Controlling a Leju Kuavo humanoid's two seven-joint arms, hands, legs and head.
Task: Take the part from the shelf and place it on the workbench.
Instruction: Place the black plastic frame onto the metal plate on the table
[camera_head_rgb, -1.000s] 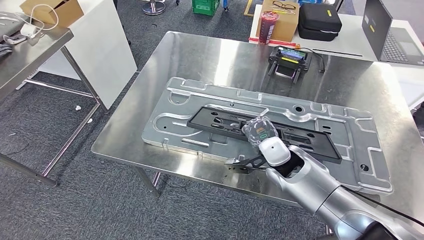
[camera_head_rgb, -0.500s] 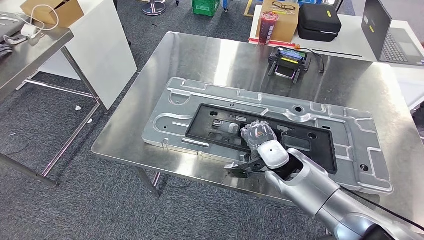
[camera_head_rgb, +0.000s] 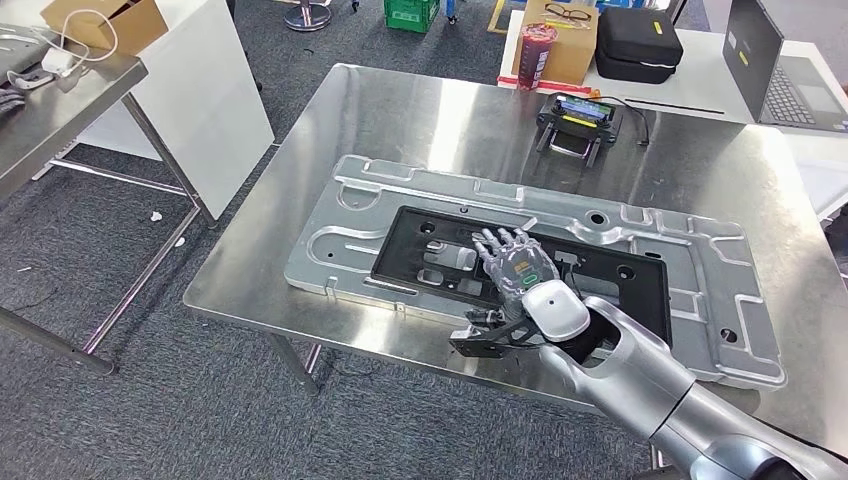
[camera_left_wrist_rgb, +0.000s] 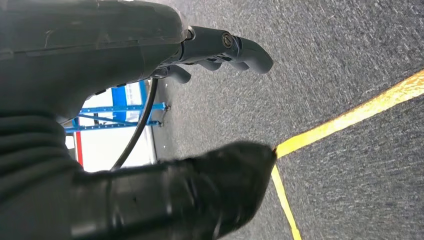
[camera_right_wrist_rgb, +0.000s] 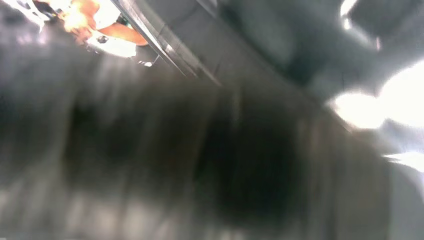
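The black rectangular frame part (camera_head_rgb: 600, 285) lies flat on a large silver stamped plate (camera_head_rgb: 340, 235) on the steel workbench (camera_head_rgb: 400, 110). My right hand (camera_head_rgb: 515, 265) is over the middle of the part with its fingers spread, gripping nothing; whether it touches the part I cannot tell. The right arm comes in across the bench's near edge. The right wrist view is a dark blur. My left hand (camera_left_wrist_rgb: 210, 47) hangs over grey carpet, its fingers loosely bent and apart from the thumb (camera_left_wrist_rgb: 200, 190), with nothing in it.
A small black device (camera_head_rgb: 580, 120) sits at the back of the bench. Behind it stand a red cup (camera_head_rgb: 535, 50), a cardboard box (camera_head_rgb: 570, 45), a black case (camera_head_rgb: 638, 42) and a laptop (camera_head_rgb: 780, 70). Another steel table (camera_head_rgb: 50, 110) stands at the left.
The black part went from tilted in my right hand to flat on the silver plate. The hand's fingers, curled on it before, have spread apart and let it go.
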